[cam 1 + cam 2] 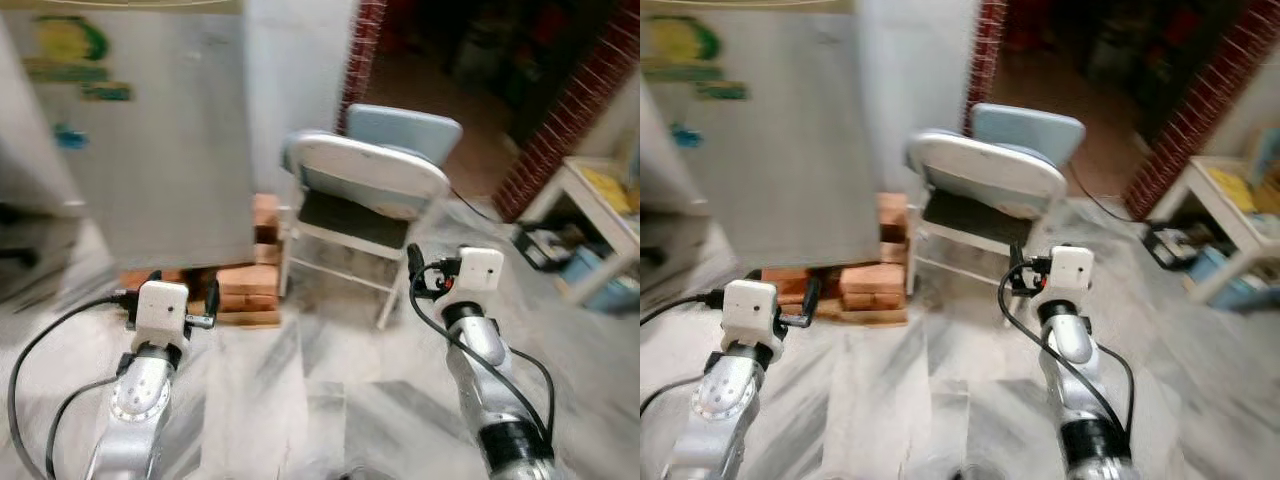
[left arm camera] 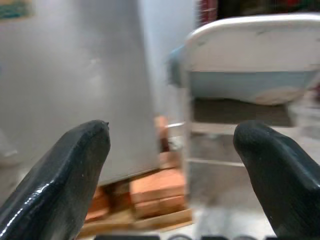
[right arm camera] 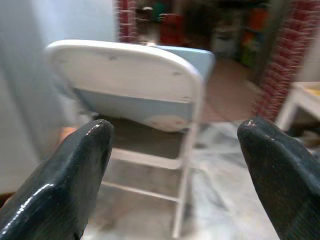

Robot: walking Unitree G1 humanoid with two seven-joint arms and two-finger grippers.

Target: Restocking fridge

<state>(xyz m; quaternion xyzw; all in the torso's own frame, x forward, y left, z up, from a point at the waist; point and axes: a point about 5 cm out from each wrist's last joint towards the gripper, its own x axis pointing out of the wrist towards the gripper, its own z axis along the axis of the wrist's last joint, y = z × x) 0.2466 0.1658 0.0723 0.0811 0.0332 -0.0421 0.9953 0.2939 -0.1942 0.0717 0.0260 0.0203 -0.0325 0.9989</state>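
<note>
Fridge (image 1: 150,150), smooth grey metal, closed, raised on brick stack (image 1: 248,290). White folding chair (image 1: 365,200) beside it. Left gripper (image 2: 172,165) and right gripper (image 3: 175,170) released, empty, over marbled floor (image 1: 330,390).

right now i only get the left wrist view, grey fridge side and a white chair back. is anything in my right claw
Observer: No. The right claw is open and empty, aimed at the chair.
Operator: is the left one holding anything
Observer: No, the left claw is open too, nothing between its fingers.
Operator: whats off to the right of the chair
Observer: A low white table beside a brick wall, with a dark doorway behind the chair.
Operator: whats under the fridge
Observer: The fridge stands on stacked bricks.
</note>
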